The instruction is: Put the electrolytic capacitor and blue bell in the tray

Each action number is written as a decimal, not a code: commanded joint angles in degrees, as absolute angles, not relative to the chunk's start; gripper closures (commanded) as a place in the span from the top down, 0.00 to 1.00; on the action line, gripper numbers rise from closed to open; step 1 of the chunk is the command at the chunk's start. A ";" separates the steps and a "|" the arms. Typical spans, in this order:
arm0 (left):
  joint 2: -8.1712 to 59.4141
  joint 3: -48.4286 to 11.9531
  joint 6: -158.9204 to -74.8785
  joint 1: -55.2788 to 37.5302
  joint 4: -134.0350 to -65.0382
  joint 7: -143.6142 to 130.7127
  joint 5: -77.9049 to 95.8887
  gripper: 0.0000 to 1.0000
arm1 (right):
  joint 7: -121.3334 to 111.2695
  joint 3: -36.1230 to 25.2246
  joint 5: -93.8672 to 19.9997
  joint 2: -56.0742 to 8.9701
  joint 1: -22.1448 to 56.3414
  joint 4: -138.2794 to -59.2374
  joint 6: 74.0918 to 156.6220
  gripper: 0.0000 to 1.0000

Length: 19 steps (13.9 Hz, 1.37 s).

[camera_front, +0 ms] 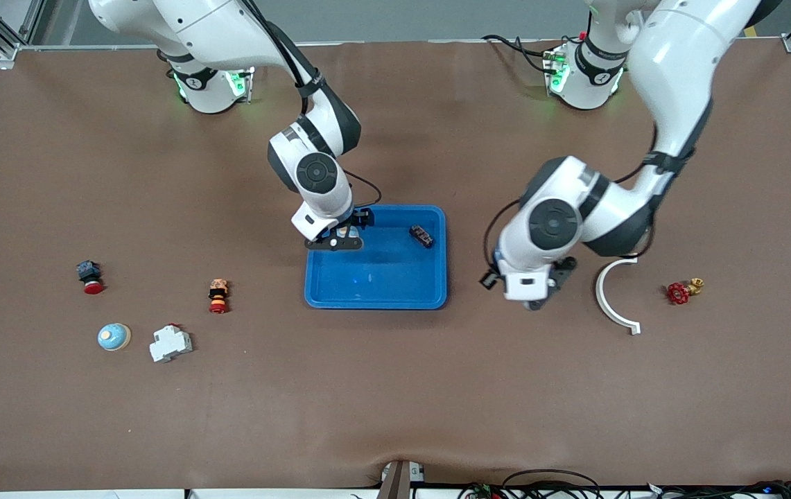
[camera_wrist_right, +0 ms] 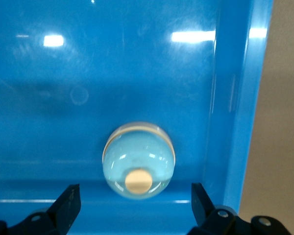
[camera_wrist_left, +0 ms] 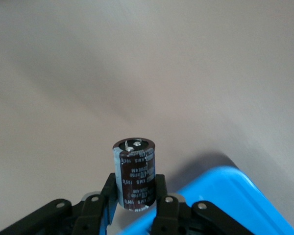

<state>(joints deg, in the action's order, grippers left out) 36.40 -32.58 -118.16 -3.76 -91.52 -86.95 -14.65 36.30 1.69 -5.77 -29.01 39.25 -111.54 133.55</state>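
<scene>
My right pincer (camera_wrist_right: 132, 203), fingers apart, hovers over the blue bell (camera_wrist_right: 138, 160) in the tray (camera_front: 376, 291); my left pincer (camera_wrist_left: 135, 198) clamps the electrolytic capacitor (camera_wrist_left: 134, 172).

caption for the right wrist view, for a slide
Open right tool above the blue bell resting in the tray.

Glossy white arms, black joints, black fingers (camera_wrist_right: 68, 203), seemingly green-lit bases

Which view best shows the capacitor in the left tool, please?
The left wrist view: the electrolytic capacitor stands clamped in the left tool. The front view hides it under the left arm; the right wrist view shows the blue bell in the tray instead.
</scene>
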 commanded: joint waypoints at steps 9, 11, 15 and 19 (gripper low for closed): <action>48.34 -28.40 -130.51 -17.91 -84.82 -93.96 -15.56 0.00 | 1.04 0.53 -3.34 -13.36 20.60 -100.81 99.32 1.00; 48.60 -26.20 -130.96 -19.59 -84.03 -93.96 -15.38 0.00 | -12.68 0.44 -2.47 -13.88 12.61 -101.07 100.36 1.00; 48.69 -25.67 -131.57 -20.74 -82.97 -93.25 -15.73 1.00 | -39.92 0.53 -0.88 -18.00 -1.02 -101.16 110.79 1.00; 45.62 -25.75 -130.52 -19.17 -81.74 -93.08 -15.73 1.00 | -57.89 0.53 -0.79 -25.38 -9.47 -100.99 125.29 1.00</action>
